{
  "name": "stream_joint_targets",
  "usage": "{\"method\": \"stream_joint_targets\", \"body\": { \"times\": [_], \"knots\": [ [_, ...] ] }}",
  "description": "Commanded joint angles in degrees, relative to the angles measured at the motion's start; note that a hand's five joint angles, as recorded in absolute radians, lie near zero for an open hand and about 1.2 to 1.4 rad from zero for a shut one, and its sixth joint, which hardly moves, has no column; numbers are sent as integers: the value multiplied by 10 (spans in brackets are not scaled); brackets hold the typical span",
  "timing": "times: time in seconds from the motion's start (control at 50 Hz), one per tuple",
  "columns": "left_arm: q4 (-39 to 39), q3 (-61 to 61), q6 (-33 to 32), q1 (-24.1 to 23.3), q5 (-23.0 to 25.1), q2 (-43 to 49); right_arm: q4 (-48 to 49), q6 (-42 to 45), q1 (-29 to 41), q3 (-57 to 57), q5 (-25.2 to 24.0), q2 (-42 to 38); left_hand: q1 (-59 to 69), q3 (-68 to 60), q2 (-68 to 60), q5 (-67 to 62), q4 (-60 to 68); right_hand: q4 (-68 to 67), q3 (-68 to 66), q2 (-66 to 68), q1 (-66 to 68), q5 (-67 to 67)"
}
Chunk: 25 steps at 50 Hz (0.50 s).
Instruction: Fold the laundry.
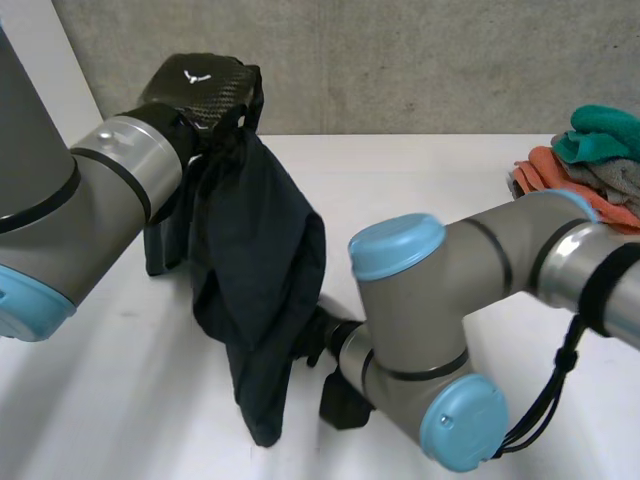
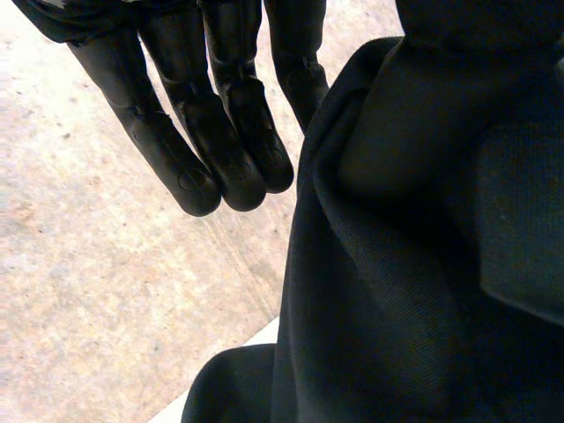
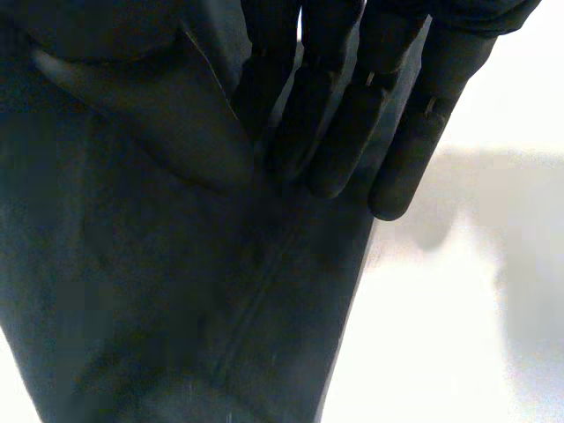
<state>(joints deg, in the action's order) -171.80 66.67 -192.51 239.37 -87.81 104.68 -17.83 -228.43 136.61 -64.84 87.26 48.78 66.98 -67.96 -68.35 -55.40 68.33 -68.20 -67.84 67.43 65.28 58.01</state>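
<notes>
Dark garment (image 1: 255, 270) hangs unfolded over the straight-fingered left hand (image 1: 200, 85) above the bench (image 1: 420, 190); right hand (image 3: 414, 141) pinches it lower down. Folding seems not yet begun.

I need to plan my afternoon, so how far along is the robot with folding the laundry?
Nothing looks folded yet. In hand: a dark cloth hangs unfolded from the raised left hand, the right hand at its lower part. Left: folding it, then the crumpled pile on the table.
</notes>
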Motion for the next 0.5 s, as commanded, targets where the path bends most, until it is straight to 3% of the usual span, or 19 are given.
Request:
{"method": "stream_joint_targets", "body": {
  "times": [0.02, 0.12, 0.22, 0.28, 0.3, 0.4, 0.5],
  "knots": [
    [-13, 3, 36, 3, -23, -47, 39, 93, -81, -21, 57, 111, 130, -120, -117, -146, 117, -118, -122, 126, 147, 120],
    [-49, 15, 86, 19, -59, -82, 55, 238, -137, -6, 62, 187, 130, -120, -117, -146, 117, -118, -122, 126, 147, 120],
    [-79, 48, 106, 36, -50, -87, 0, 278, -158, 31, 23, 192, 130, -120, -117, -146, 117, -106, -110, 114, 135, 108],
    [-85, 57, 101, 38, -39, -75, -64, 281, -155, 21, 8, 180, 130, -120, -117, -146, 117, 459, 455, -451, -430, -457],
    [-88, 61, 97, 41, -34, -62, -96, 282, -149, 10, 5, 169, 130, -120, -117, -146, 117, 509, 506, -501, -480, -507],
    [-91, 64, 80, 44, -34, -24, -131, 265, -123, -51, 17, 146, 130, -120, -117, -146, 117, 582, 578, -574, -553, -580],
    [-94, 60, 70, 44, -39, 6, -72, 215, -96, -127, 30, 144, 130, -120, -117, -146, 117, 582, 578, -574, -553, -580]
  ]
}}
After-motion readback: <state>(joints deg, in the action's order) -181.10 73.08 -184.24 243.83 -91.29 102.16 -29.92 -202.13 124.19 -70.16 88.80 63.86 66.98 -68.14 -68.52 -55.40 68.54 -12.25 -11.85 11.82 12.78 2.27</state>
